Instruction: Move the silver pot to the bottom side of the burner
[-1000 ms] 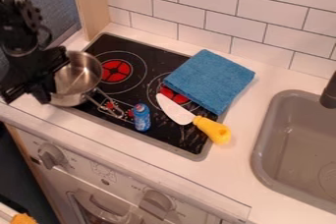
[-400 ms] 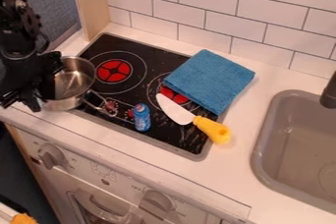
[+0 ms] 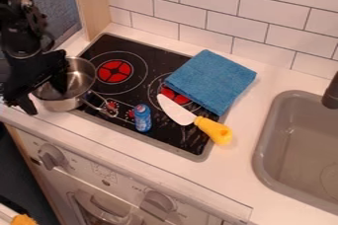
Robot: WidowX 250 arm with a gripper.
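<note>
The silver pot stands upright at the lower left edge of the black stovetop, partly over the white counter. It is to the lower left of the red-centred left burner. Its handle points to the lower right across the stove's printed controls. At the left, my gripper hangs over the pot's left rim with its fingers apart, one inside the pot and the other outside the wall. The arm hides part of the rim.
A blue folded cloth covers part of the right burner. A knife with a yellow handle and a small blue bottle lie or stand on the stove's front half. The grey sink is at the right, the tiled wall behind.
The pot shifted slightly left and down between the first two frames, then stayed put. My gripper's fingers have since spread, the inner one moving off the pot wall.
</note>
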